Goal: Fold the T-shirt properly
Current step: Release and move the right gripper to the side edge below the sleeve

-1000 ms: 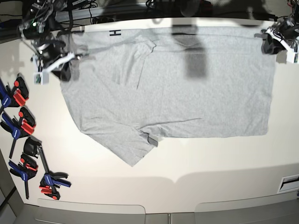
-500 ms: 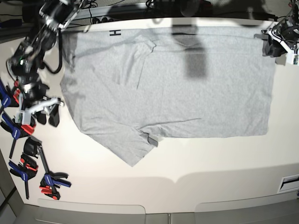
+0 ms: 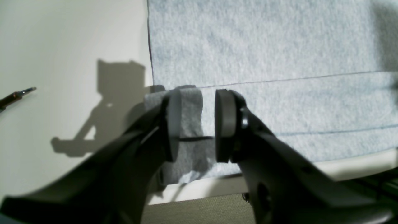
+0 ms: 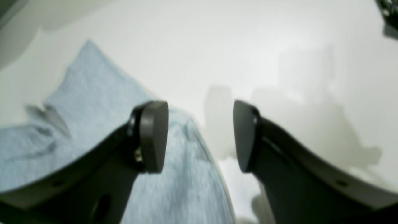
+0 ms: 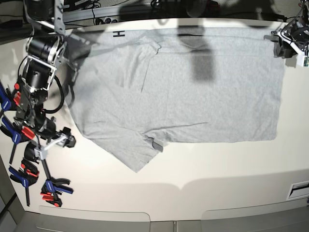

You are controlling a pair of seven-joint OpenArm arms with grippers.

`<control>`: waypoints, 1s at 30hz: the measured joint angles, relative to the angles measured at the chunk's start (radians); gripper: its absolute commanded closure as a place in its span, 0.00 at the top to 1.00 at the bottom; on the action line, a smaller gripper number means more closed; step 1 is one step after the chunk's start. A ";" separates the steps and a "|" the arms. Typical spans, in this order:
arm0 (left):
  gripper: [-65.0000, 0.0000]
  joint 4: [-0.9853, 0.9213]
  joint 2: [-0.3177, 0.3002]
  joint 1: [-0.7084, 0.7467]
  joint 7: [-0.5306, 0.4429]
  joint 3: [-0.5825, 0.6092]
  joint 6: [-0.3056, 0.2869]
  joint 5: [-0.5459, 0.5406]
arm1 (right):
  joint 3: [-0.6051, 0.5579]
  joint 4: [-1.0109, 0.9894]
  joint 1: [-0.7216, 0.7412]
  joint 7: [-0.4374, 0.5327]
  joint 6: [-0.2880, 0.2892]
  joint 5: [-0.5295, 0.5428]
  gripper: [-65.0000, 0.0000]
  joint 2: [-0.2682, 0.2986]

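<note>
Lying flat, the T-shirt stretches lengthwise across the table.

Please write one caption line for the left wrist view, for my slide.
Left gripper with jaws parted high above a corner of the grey T-shirt at the table edge.

Right wrist view blurred; T-shirt cut off at left & bottom edges.

I see bare table open along the near side of the T-shirt; clamps crowd the table's left edge.
</note>
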 measured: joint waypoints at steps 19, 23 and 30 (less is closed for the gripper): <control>0.27 0.000 0.000 0.000 0.000 0.000 0.000 0.000 | -0.087 -0.086 0.013 -0.069 0.019 -0.004 0.48 -0.066; 0.27 0.000 0.000 0.000 0.000 0.000 0.000 0.000 | -0.087 -0.086 0.013 -0.055 0.019 -0.005 0.48 -0.071; 0.27 0.000 0.000 0.000 0.000 0.000 0.000 0.000 | -0.087 -0.086 0.013 0.029 -0.069 -0.089 0.48 -0.071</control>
